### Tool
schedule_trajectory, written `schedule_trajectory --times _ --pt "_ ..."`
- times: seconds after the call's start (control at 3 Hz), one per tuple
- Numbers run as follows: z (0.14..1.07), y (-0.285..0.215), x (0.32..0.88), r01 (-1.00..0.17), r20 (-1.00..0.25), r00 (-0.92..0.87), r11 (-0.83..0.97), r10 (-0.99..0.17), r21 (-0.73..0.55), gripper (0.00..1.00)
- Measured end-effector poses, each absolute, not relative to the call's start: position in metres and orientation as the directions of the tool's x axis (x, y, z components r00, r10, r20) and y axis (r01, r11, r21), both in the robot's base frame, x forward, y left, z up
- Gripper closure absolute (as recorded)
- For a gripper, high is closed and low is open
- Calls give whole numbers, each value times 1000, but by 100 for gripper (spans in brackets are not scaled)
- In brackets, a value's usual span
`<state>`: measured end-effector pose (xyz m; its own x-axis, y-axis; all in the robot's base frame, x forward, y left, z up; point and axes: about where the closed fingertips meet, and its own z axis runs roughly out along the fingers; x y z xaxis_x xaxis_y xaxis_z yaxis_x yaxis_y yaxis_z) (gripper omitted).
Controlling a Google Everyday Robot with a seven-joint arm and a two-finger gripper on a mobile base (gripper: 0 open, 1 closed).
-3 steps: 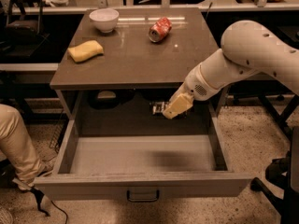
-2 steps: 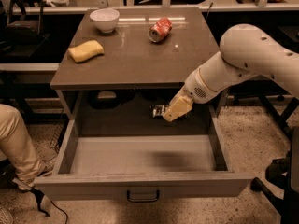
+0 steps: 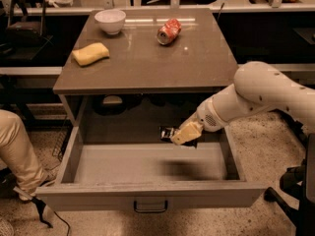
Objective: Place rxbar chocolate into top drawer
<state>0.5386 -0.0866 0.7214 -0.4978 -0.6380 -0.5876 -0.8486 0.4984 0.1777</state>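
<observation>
- The tan two-finger gripper, on a bulky white arm, hangs over the open drawer's back right, clamped on the bar.
- The small, flat rxbar chocolate, in a shiny black wrapper with pale marks, juts left from the fingers.
- The wide, shallow grey-brown top drawer stands pulled out below the brown table.

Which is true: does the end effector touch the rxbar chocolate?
Touching. The camera view shows the end effector clamped on the rxbar chocolate above the top drawer.

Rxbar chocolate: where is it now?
The shiny black rxbar chocolate is held in the hand above the back of the open grey-brown top drawer, right of centre.
</observation>
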Motion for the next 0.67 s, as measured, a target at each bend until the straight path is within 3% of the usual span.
schedule_trajectory --times 0.67 --pt "683 -81 541 -795 -608 -562 568 -561 210 100"
